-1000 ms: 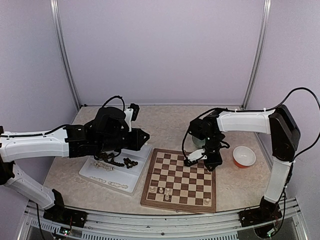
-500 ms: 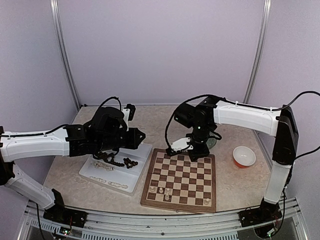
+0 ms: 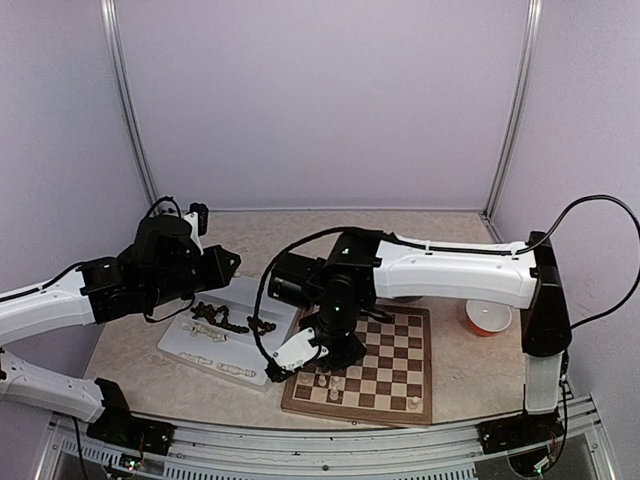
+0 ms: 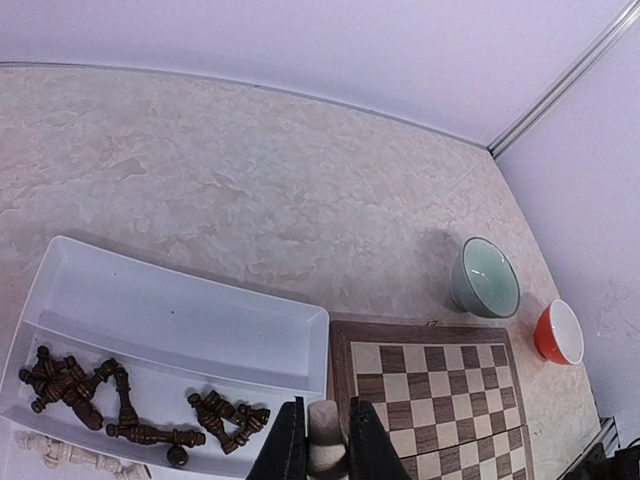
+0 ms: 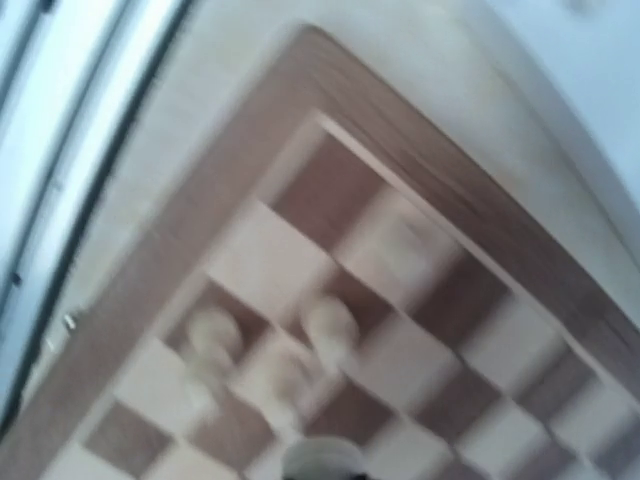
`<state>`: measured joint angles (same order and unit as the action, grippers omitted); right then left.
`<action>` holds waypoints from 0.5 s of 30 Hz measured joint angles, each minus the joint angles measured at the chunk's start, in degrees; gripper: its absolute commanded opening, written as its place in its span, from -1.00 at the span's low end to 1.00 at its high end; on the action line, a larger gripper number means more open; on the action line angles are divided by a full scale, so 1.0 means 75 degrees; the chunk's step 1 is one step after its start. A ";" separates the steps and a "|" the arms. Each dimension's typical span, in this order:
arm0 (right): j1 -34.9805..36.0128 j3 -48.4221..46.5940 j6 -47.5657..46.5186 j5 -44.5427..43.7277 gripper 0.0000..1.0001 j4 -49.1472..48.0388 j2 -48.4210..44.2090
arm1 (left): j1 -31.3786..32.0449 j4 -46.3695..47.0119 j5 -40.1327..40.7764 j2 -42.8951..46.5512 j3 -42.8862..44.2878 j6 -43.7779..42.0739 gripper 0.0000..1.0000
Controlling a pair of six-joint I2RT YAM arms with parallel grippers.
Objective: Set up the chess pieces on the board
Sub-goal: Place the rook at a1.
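The board (image 3: 385, 372) lies at the table's front; a few cream-white chess pieces (image 3: 322, 381) stand along its near edge. My left gripper (image 4: 328, 450) is shut on a cream-white piece (image 4: 327, 428), held above the tray. From above, the left gripper (image 3: 228, 262) hovers over the tray's far end. My right gripper (image 3: 283, 358) reaches over the board's near-left corner, jaws shut. The right wrist view is blurred; it shows that board corner (image 5: 250, 160) and pale pieces (image 5: 330, 325). A pale rounded shape at its bottom edge is unclear.
A white divided tray (image 3: 262, 375) left of the board holds dark pieces (image 4: 225, 418) and some cream ones (image 3: 205, 332). A pale green bowl (image 4: 485, 278) and an orange bowl (image 3: 488, 315) sit beyond the board's right side. The right arm's long white link spans above the board.
The right arm swung from the board's far-right side across to its near-left corner, closing its jaws. The left arm drew back to the left, off the tray's right end.
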<state>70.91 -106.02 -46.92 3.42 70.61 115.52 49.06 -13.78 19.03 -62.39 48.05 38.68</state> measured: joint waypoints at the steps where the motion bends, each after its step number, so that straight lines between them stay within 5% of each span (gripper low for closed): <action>1: 0.0128 -0.0067 -0.0023 -0.0012 -0.92 0.0032 0.0172 | -0.0003 -0.0003 0.0017 0.0108 -0.0058 0.0026 -1.00; 15: 0.0723 -0.1160 -0.0166 -0.0166 -0.92 0.0332 0.1527 | -0.0003 -0.0093 0.0061 0.0606 -0.0501 0.0187 -1.00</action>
<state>76.34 -114.72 -48.16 2.17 73.10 126.98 49.04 -14.48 19.49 -57.84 44.29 40.07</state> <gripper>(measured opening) 0.087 0.127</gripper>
